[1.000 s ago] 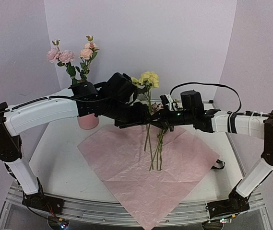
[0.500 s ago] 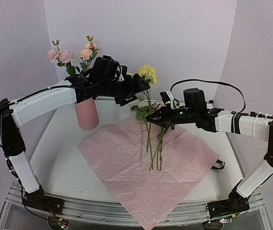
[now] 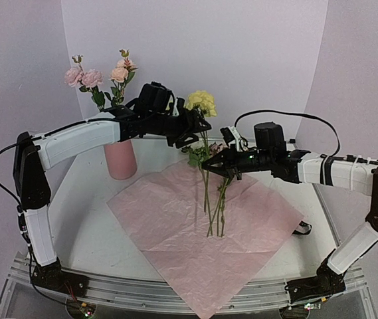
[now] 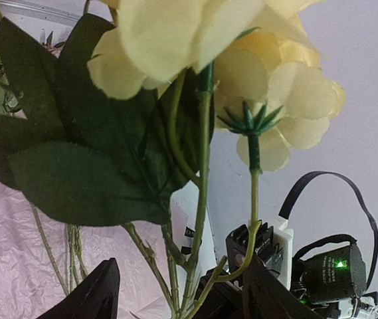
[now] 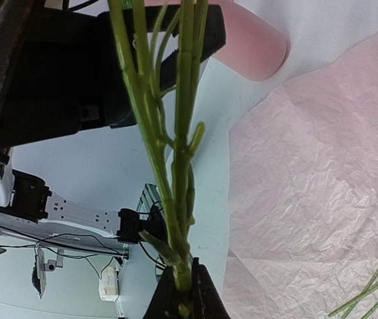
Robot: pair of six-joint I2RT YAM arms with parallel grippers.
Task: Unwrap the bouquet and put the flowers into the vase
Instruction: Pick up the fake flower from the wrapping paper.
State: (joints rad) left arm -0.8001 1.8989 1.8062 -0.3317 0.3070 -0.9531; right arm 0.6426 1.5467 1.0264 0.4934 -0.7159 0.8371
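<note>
My right gripper (image 3: 212, 163) is shut on the green stems (image 5: 177, 166) of the yellow flowers (image 3: 202, 102) and holds the bunch upright above the table. The stem ends hang down over the flat lilac-pink paper (image 3: 202, 229) of the unwrapped bouquet. My left gripper (image 3: 196, 131) stands open just under the yellow blooms (image 4: 275, 86), above the right gripper, with the stems and dark leaves (image 4: 89, 153) between its fingers (image 4: 99, 292). The salmon-pink vase (image 3: 121, 159) stands at the back left and holds pink flowers (image 3: 86, 78).
A black ribbon (image 3: 301, 228) lies at the right edge of the paper. The white rectangular table (image 3: 82, 219) has a metal rail along its near edge. Lilac walls close in behind and at both sides.
My left arm has risen from in front of the vase and reached right to the yellow blooms. The right gripper has stayed in about the same place with the stems.
</note>
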